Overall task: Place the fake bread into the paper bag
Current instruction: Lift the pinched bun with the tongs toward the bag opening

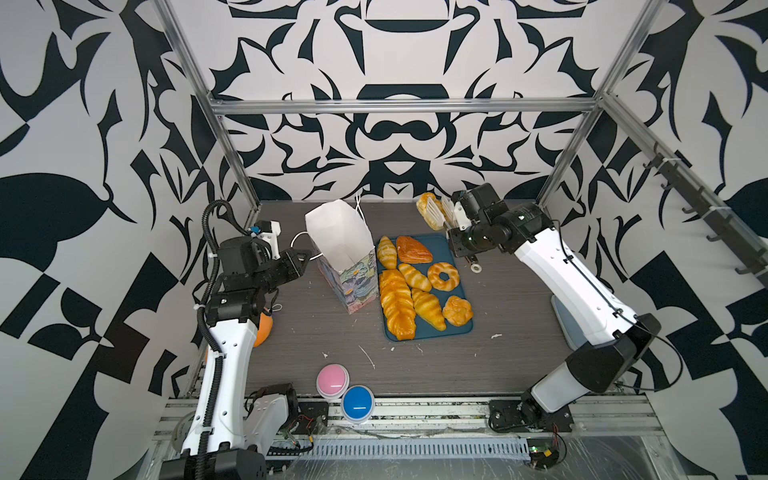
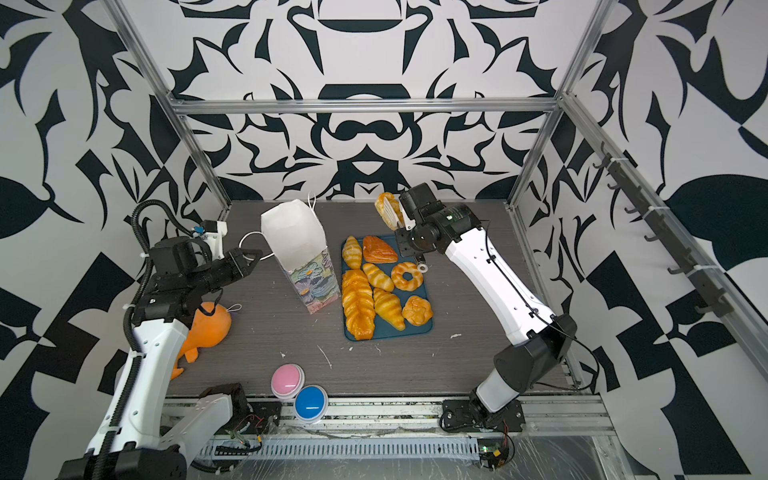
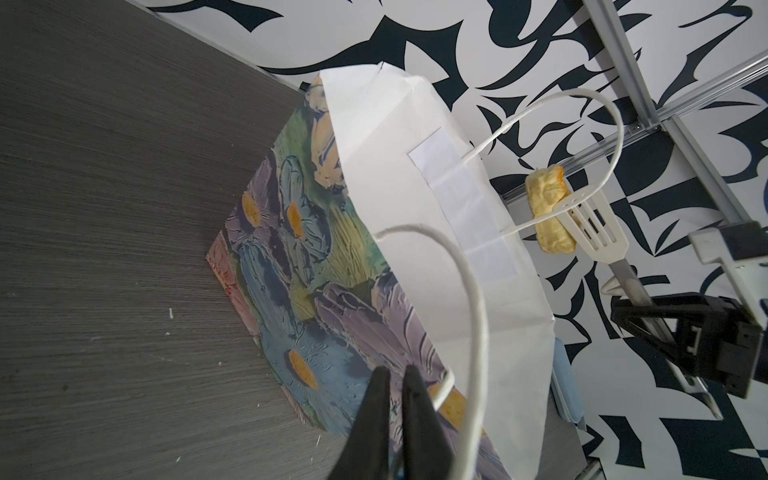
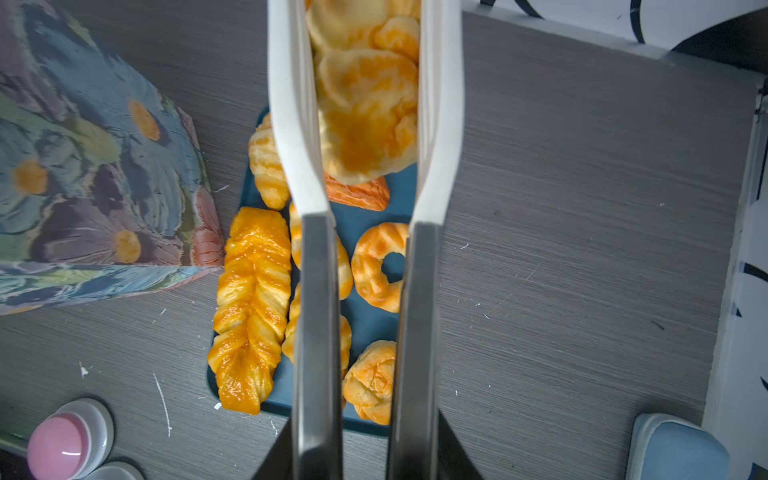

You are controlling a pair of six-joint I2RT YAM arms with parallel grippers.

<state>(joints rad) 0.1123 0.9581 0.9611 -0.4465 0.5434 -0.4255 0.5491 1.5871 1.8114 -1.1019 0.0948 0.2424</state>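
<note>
The paper bag (image 1: 340,241) (image 2: 295,237) stands open, left of a blue tray (image 1: 457,328). My left gripper (image 1: 306,254) (image 3: 395,370) is shut, and the bag's near cord handle (image 3: 478,299) loops round one finger and vanishes between the jaws. My right gripper (image 1: 459,226) (image 4: 365,453) is shut on white-tipped tongs (image 4: 316,311). The tongs clamp a golden pastry (image 1: 428,205) (image 4: 365,104) in the air behind the tray. The rest of the fake bread lies on the tray: croissants (image 1: 386,251), a flat pastry (image 1: 413,249), a ring doughnut (image 1: 443,276), a braided loaf (image 1: 397,303) and a roll (image 1: 457,311).
A pink button (image 1: 332,380) and a blue button (image 1: 358,403) sit at the table's front edge. An orange toy (image 2: 208,328) lies under the left arm. A pale blue object (image 4: 677,449) stands by the right arm. Aluminium posts frame the table.
</note>
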